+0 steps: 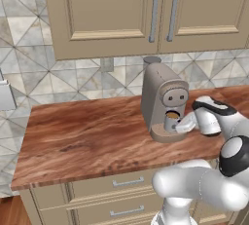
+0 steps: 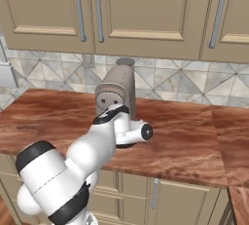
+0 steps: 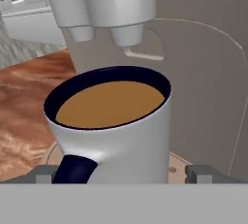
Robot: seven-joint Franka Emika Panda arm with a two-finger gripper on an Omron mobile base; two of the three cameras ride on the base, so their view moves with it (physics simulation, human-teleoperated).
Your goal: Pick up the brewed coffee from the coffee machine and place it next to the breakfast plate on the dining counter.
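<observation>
We are at the start of the job: the brewed coffee [image 3: 116,121] sits on the round drip base of the coffee machine [image 1: 163,97], under the spout, and nothing has been lifted yet. Our tool [image 3: 121,174] is wide open, its two dark tips standing either side of the mug's lower body, one beyond the dark handle and one beyond the right-hand wall, and we judge that neither is pressing on it. So the approach looks finished and the squeeze is what comes next; after that we have to draw the mug out from under the spout, carry it level because the brown liquid stands high in it, drive to the dining counter and set it beside the breakfast plate, neither of which we can see from here. The hand view gives us what the others cannot: the fill of the mug, the handle pointing toward us and slightly to one side, and the tips bracketing it. The left base view shows the mug as a small cup in the machine's bay with the white hand reaching in from the right, and the machine standing on the wood counter [image 1: 78,131] below the beige cabinets. In the right base view our own arm covers the bay, so the mug is hidden there and we see just the machine's top and dial.
</observation>
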